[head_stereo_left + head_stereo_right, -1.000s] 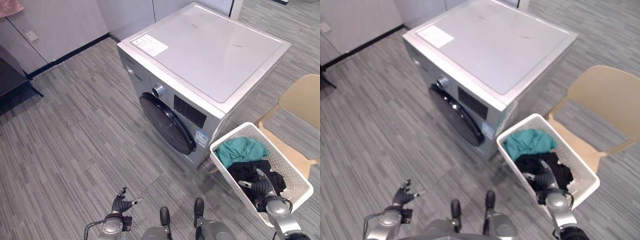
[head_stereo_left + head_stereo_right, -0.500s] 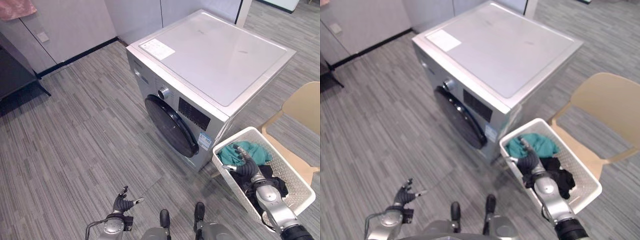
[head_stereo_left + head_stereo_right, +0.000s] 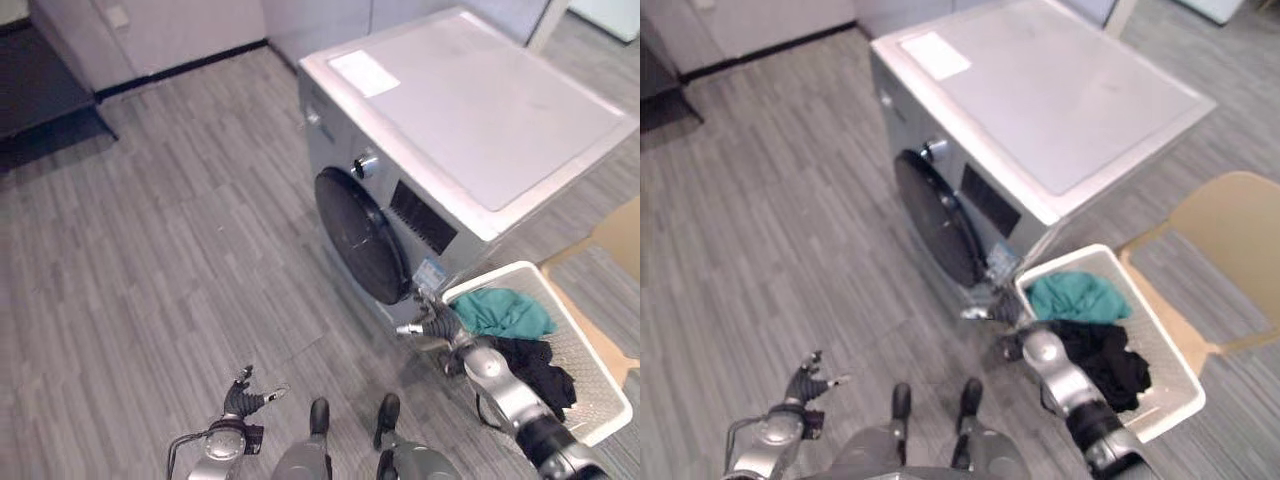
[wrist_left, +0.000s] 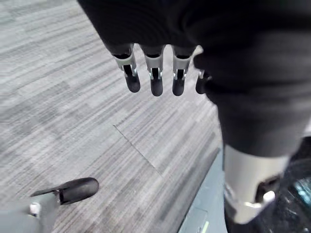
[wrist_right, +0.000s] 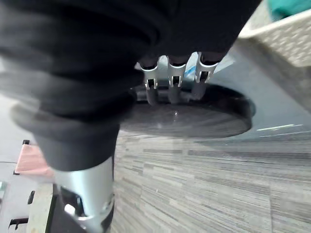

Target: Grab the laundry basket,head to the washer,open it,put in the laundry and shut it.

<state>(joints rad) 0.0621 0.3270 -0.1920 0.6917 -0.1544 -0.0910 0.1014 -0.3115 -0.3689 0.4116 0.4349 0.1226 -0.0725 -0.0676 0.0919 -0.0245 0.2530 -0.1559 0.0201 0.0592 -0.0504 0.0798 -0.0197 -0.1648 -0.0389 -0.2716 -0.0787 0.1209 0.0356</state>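
The silver washer stands on the floor with its round dark door shut. A white laundry basket sits at its right front corner, with a teal garment and black clothes inside. My right hand is out of the basket, between its near corner and the door's lower edge. In the right wrist view its fingers are straight and reach close to the door's rim. My left hand hangs low over the floor, its fingers straight and holding nothing.
A tan chair stands right behind the basket. A dark low piece of furniture is at the far left by the wall. Grey striped floor stretches wide to the left of the washer.
My right hand has come up out of the basket's clothes and moved left to the washer door. The camera has shifted, so the washer sits further right in view.
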